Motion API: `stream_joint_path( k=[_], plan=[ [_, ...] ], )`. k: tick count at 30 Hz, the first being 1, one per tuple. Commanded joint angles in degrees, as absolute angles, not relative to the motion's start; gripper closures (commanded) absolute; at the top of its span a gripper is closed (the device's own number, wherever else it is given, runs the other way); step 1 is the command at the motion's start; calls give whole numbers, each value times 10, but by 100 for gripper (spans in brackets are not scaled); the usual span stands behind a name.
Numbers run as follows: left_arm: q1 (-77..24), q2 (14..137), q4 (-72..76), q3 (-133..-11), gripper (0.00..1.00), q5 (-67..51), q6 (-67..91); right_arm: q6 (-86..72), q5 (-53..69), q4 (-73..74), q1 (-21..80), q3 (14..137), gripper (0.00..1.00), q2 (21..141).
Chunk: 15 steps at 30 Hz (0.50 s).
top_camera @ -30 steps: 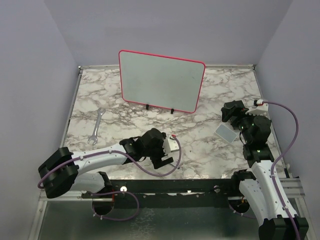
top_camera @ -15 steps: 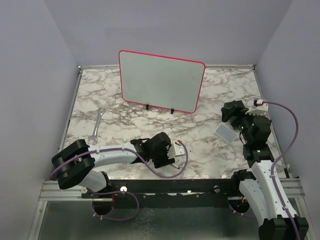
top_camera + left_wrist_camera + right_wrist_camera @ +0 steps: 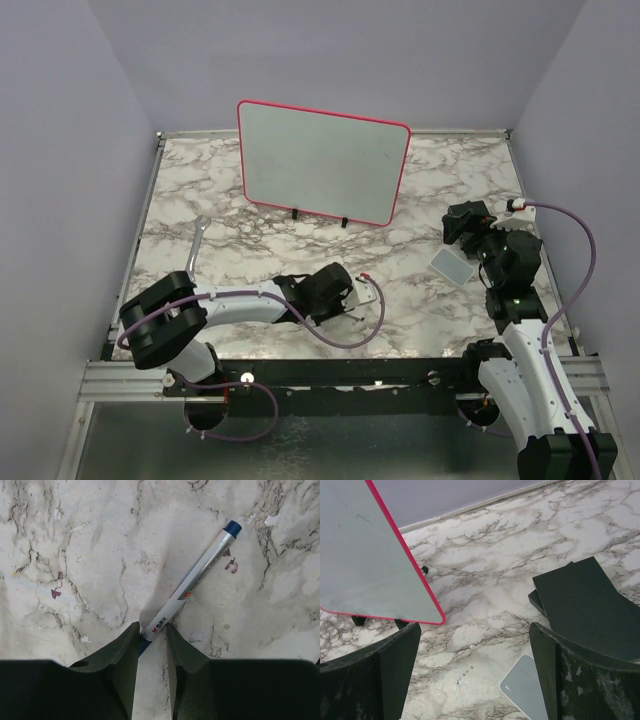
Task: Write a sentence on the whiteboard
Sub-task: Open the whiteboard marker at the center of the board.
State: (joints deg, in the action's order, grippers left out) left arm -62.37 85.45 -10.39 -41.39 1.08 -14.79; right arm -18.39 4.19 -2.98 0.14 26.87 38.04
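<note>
The left gripper (image 3: 152, 626) is closing around the near end of a blue-tipped marker (image 3: 192, 579) that is lying flat on the marble table (image 3: 420, 300). Its jaws are drawn in to a narrow gap, the pads nearly touching the barrel on both sides, low enough to lift it. The whiteboard (image 3: 320, 165) is standing upright on its feet at the far middle of the table, well apart from the marker and facing the arms. No sentence is showing on it, so the writing looks not yet begun. The right gripper (image 3: 474, 630) is hovering near a grey pad (image 3: 452, 266), jaws wide and empty, likely keeping clear. A wrench (image 3: 192, 255) is lying at the left.
</note>
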Motion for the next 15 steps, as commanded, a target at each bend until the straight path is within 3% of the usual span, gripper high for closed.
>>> stream_joint_path(
  k=[1, 10, 15],
  plan=[
    [-628, 870, -104, -443, 73, 56, -107, -184, 42, -30, 0, 280, 7, 378],
    [-627, 937, -101, -491, 74, 48, 101, -184, 32, -24, 0, 280, 7, 374],
    [-628, 906, -71, -482, 70, 69, 129, -184, 35, -26, 0, 280, 7, 376]
  ],
)
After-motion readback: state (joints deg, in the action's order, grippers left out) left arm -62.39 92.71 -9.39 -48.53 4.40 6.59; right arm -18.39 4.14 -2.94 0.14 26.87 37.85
